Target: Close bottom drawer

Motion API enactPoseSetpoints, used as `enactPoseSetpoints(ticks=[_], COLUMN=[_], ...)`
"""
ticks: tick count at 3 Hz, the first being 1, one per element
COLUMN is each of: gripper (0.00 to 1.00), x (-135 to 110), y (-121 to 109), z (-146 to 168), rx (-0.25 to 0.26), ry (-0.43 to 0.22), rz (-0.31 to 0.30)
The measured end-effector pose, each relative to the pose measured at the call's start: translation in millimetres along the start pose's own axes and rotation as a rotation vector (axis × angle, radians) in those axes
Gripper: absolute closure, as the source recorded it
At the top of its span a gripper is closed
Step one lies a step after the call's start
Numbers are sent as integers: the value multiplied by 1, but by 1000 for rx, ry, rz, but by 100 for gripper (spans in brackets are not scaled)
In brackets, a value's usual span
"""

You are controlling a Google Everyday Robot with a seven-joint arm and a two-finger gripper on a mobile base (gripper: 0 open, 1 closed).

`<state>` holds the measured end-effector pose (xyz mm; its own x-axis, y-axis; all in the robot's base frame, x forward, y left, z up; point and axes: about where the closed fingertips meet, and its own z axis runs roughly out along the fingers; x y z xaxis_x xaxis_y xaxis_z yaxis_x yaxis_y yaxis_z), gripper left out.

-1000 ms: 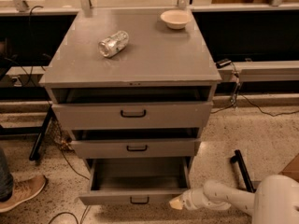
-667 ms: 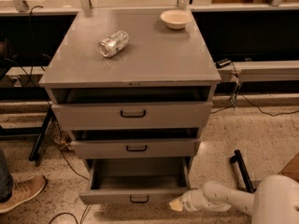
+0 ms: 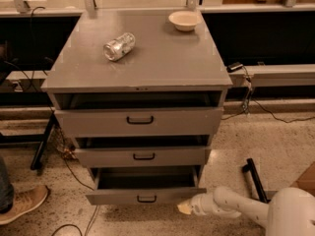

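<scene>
The bottom drawer (image 3: 123, 196) is the lowest of three grey drawers in a metal cabinet (image 3: 142, 58). It stands partly pulled out, with a small black loop handle (image 3: 146, 198) at its centre. My gripper (image 3: 185, 208), with a pale tip on a white arm (image 3: 231, 208), sits low at the right end of the drawer's front panel, touching or almost touching it. The middle drawer (image 3: 142, 156) and the top drawer (image 3: 140, 121) also stand slightly out.
A crushed silver can (image 3: 118, 46) and a white bowl (image 3: 184, 20) lie on the cabinet top. A shoe (image 3: 22, 204) is at the lower left. Cables trail on the speckled floor. A black bar (image 3: 256, 178) lies on the floor at the right.
The bottom drawer has slid further into the cabinet, so less of its inside shows. My gripper has moved slightly inward with the front panel.
</scene>
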<state>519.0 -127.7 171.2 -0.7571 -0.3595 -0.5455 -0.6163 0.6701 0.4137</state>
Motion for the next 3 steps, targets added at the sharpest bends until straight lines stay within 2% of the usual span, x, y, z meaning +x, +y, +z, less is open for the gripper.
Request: enactPoseSetpoints(ticks=[1,2,3], gripper=[100,100,100], x=[-36,-55,-55], y=[-16,-16,-16], z=[8,18,18], rx=[9,-6,-6], ry=[-71,-116,-116], rz=[-46,-80,-80])
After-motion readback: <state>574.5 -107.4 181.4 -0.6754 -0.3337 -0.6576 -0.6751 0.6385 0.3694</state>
